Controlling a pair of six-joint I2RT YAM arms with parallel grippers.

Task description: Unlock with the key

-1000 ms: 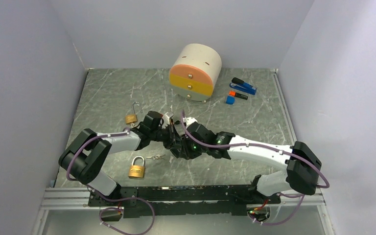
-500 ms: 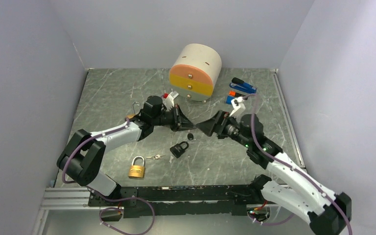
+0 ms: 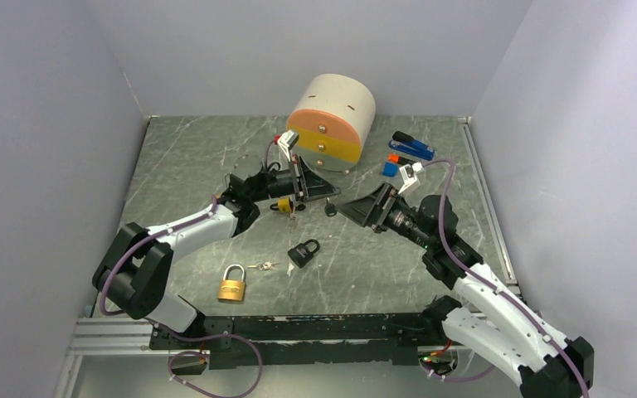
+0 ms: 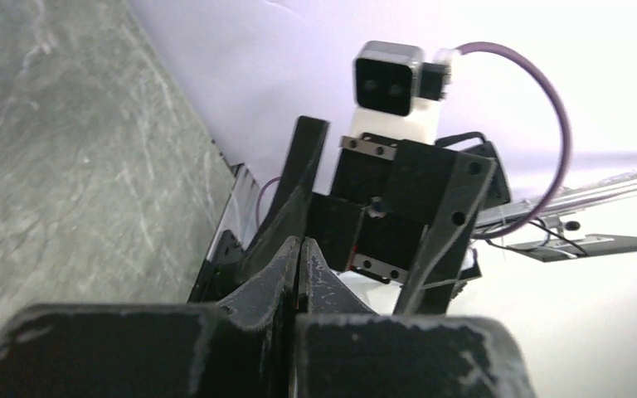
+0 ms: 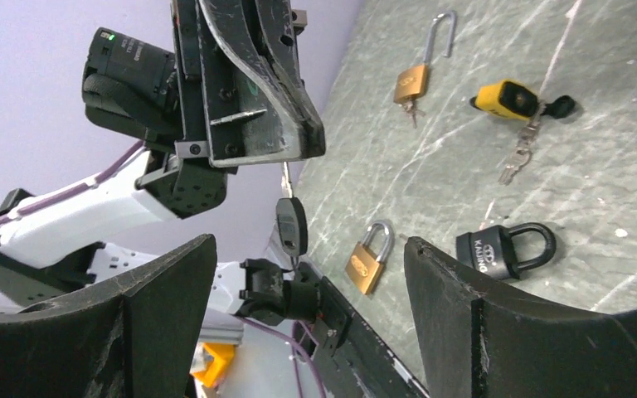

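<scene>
Left jaws pressed shut — the left gripper, centre of the top view, pinches the blade of a small black-headed key, which dangles in mid-air. Just right of it the right gripper has sprung wide, holding nothing. Both arms have pulled up — the squat black padlock now lies loose on the grey marbled table, lower centre, below the key. Its shackle looks seated: likely still locked, key yet to go in.

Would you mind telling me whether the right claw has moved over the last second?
Yes: the right claw has pulled rightward and back, toward the round drawer unit.
</scene>
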